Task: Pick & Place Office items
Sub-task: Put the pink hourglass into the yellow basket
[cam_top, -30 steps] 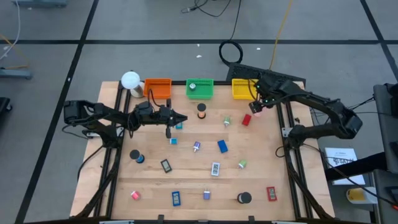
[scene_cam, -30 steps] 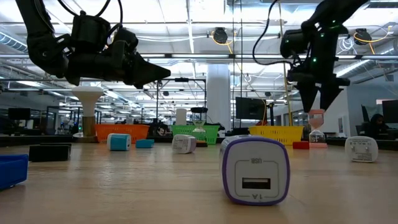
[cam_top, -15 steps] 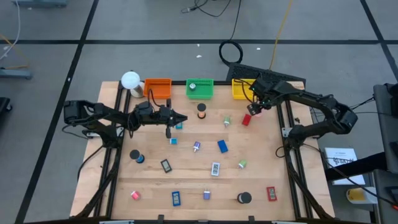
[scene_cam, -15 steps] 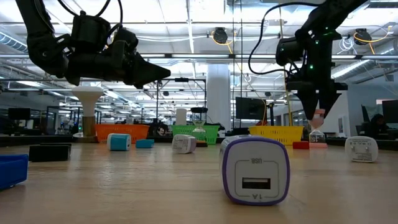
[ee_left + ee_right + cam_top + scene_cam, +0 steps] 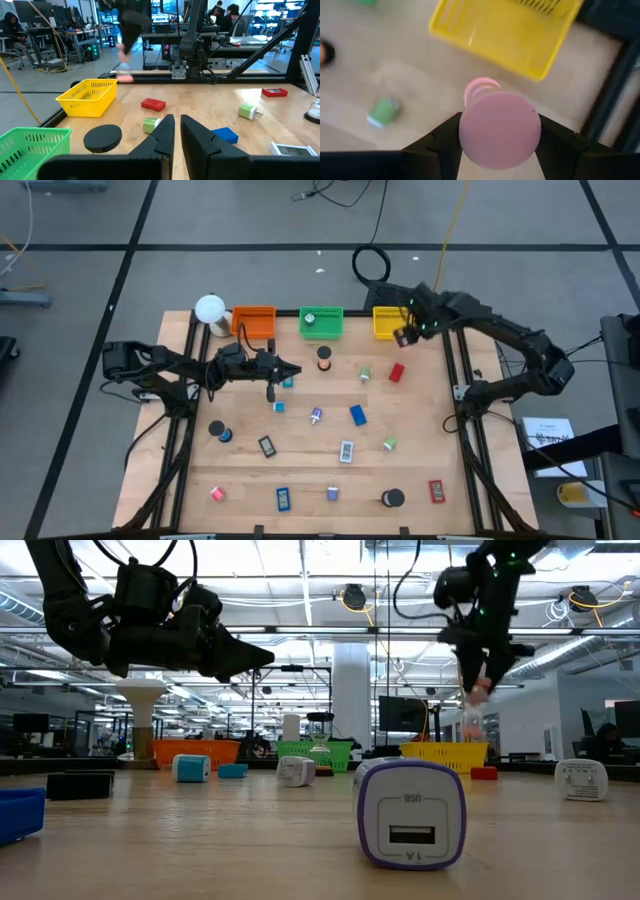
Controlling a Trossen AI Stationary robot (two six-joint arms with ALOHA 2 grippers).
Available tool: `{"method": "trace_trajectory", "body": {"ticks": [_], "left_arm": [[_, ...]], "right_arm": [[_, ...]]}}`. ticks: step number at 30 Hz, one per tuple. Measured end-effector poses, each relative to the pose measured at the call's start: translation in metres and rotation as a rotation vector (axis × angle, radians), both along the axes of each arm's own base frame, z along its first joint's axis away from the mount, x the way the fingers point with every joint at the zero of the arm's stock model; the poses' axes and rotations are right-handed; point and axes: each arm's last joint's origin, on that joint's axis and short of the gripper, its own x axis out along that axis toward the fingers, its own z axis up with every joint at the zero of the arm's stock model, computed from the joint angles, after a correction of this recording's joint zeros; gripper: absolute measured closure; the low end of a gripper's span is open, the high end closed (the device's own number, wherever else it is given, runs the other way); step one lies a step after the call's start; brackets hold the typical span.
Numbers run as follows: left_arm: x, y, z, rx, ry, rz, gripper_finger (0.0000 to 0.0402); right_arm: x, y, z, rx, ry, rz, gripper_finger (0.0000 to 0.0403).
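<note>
Right gripper [image 5: 499,131] now lifted off the bench [image 5: 430,440], jaws pinching the pink hourglass-shaped roll [image 5: 499,126] at its wide end; a second ago down low beside the red flat piece [image 5: 397,372], now raised and shifted toward the yellow tray [image 5: 385,325], roll hanging in the air just beside it in the low view; pick looks done, carry under way, drop into the tray judged next; nothing between roll and tray, only the tray's near wall to clear; left gripper [image 5: 177,131] unchanged, hovering mid-bench near the orange tray [image 5: 254,319], jaws pressed together, holding nothing; green tray [image 5: 321,322] with a small whitish piece inside; white ball lamp [image 5: 210,308] at the far left corner; blue, black and purple pieces scattered across the bench, well apart from the carry path.
</note>
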Motion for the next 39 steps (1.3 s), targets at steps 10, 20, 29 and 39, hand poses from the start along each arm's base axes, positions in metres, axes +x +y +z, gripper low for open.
{"method": "trace_trajectory", "body": {"ticks": [10, 20, 29, 39], "left_arm": [[0.0, 0.0, 0.0, 0.0, 0.0, 0.0, 0.0366], [0.0, 0.0, 0.0, 0.0, 0.0, -0.001, 0.0366], [0.0, 0.0, 0.0, 0.0, 0.0, 0.0, 0.0366], [0.0, 0.0, 0.0, 0.0, 0.0, 0.0, 0.0366]], "right_arm": [[0.024, -0.077, -0.008, 0.049, 0.121, 0.07, 0.0208], [0.026, -0.113, -0.039, 0.055, 0.229, 0.112, 0.0201], [0.023, -0.124, -0.044, 0.035, 0.216, 0.117, 0.0204], [0.026, -0.128, -0.058, 0.056, 0.231, 0.133, 0.0204]]}}
